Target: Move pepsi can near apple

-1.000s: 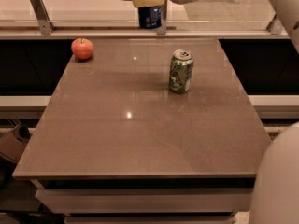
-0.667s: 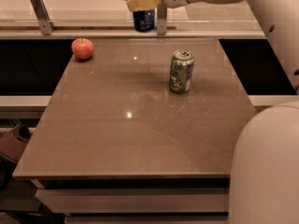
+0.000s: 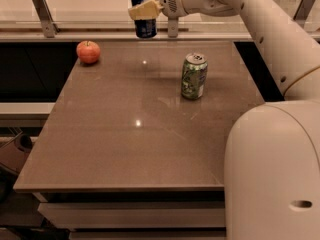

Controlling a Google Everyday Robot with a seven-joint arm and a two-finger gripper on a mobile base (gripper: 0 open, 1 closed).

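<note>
At the top centre of the frame, the robot's gripper point(image 3: 144, 10) is clamped on the pepsi can point(image 3: 146, 29), its tan fingers point(image 3: 140, 10) pressed around the upper half of the dark blue can. The can is upright at the far edge of the brown table point(image 3: 125, 144); its base is held clear of the surface. The white arm point(image 3: 260, 19) reaches in from the right side of the frame. The apple point(image 3: 88, 52) sits in the table's upper-left corner, well apart from the held can. A green-patterned can point(image 3: 194, 76) stands upright right of centre. The robot's white body point(image 3: 275, 174) fills the lower right.
</note>
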